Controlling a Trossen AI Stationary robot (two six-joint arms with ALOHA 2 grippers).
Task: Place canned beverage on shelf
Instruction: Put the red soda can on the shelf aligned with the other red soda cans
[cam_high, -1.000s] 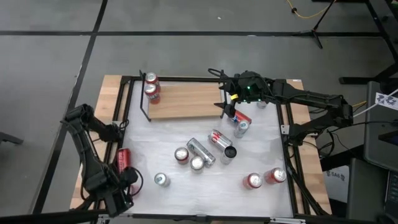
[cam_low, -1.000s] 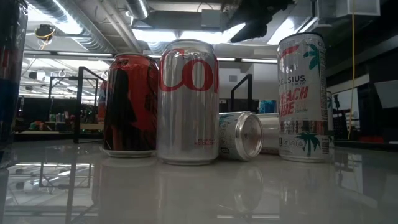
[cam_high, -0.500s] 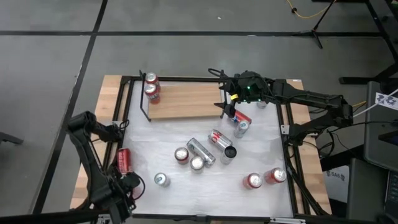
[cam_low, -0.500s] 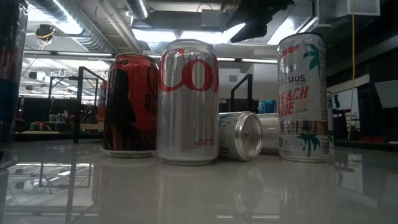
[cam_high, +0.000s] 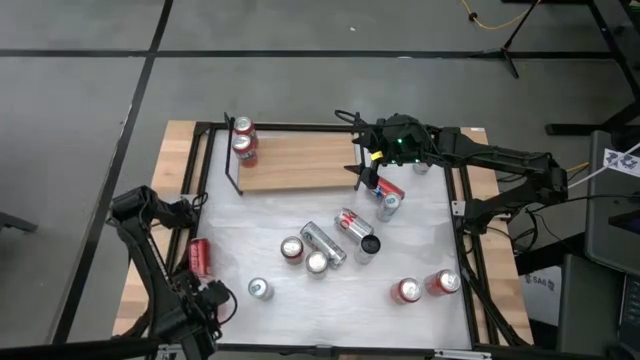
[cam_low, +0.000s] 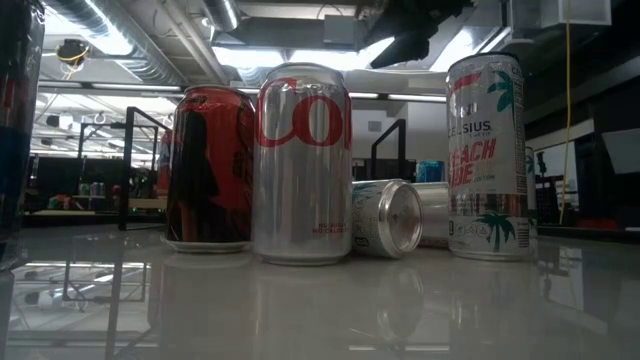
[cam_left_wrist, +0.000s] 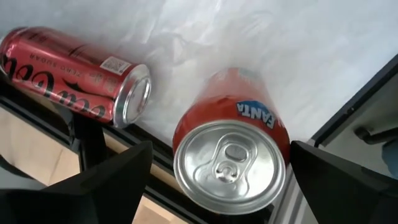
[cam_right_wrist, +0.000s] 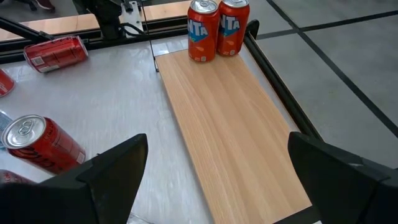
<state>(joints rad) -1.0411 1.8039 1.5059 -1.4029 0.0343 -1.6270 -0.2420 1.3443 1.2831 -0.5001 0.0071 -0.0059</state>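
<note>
"Left gripper (cam_left_wrist: 221, 148) has come down in the last second, hasn't it? Closer to the table than it was."

"Yes, it sank lower near the table corner well away from the shelf's left end. None of the cans moved, and the right arm didn't either."

"So what does that mean for the job?"

"I'd say it's lining up a pick. An upright Fanta can (cam_left_wrist: 231, 155) now sits squarely between its fingers, with a Coke can (cam_left_wrist: 74, 74) lying on its side just beside it."

"Has it got hold of the can?"

"No. The jaws are spread wide and both fingers stand clear of the can's sides. It isn't holding anything yet."

"And the right gripper (cam_right_wrist: 216, 140)?"

"It's hovering over the shelf's right end, also wide open and empty."

"Is anything on the shelf yet?"

"Two orange cans (cam_right_wrist: 217, 28) stand upright and touching at its left end. The rest of the board is bare wood, so there's plenty of room. That Fanta can has the whole table to cross before it gets there."
</note>
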